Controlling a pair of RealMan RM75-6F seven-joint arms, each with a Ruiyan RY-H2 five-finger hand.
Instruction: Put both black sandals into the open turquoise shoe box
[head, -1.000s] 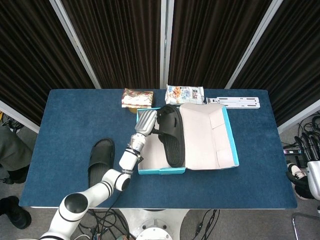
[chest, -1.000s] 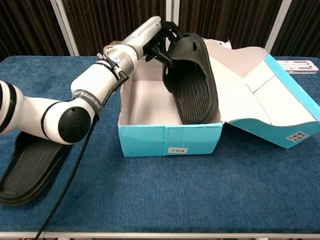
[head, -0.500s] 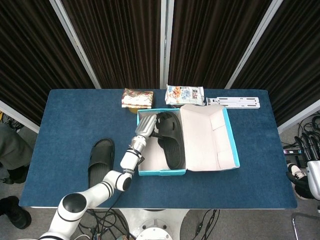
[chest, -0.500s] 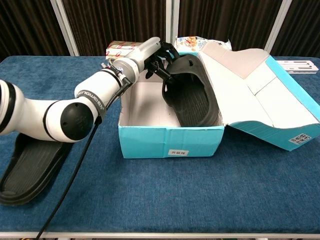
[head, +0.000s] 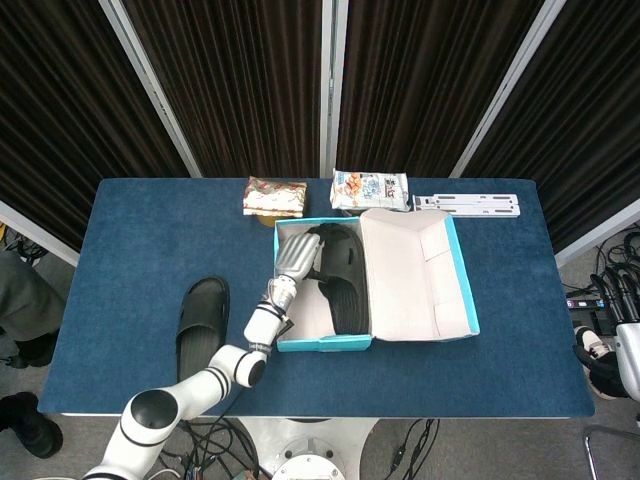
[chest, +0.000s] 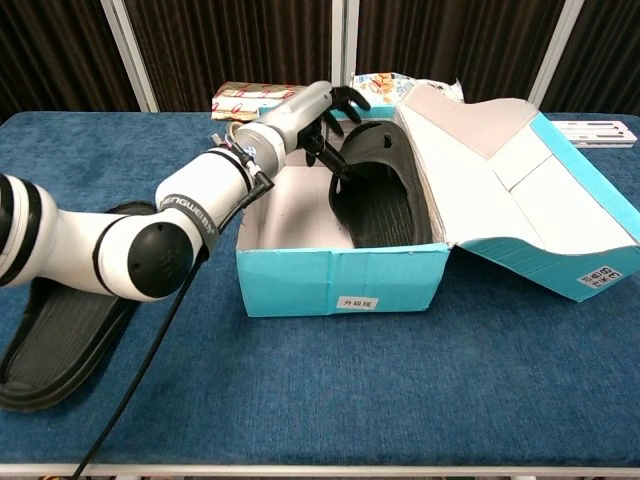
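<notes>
Letting go of one black sandal inside the turquoise shoe box, the "SENGWEN"-lettered left hand's fingers are spread at its strap.

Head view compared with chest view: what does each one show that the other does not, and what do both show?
Only the head view shows the whole table from above, the white metal bracket in full at its far edge, and the complete outline of the turquoise shoe box.

Only the chest view shows the box's front wall with its small label, and the lid's barcode sticker.

Both show the left hand at the sandal in the box, the second sandal on the table and the two snack packets behind.
</notes>
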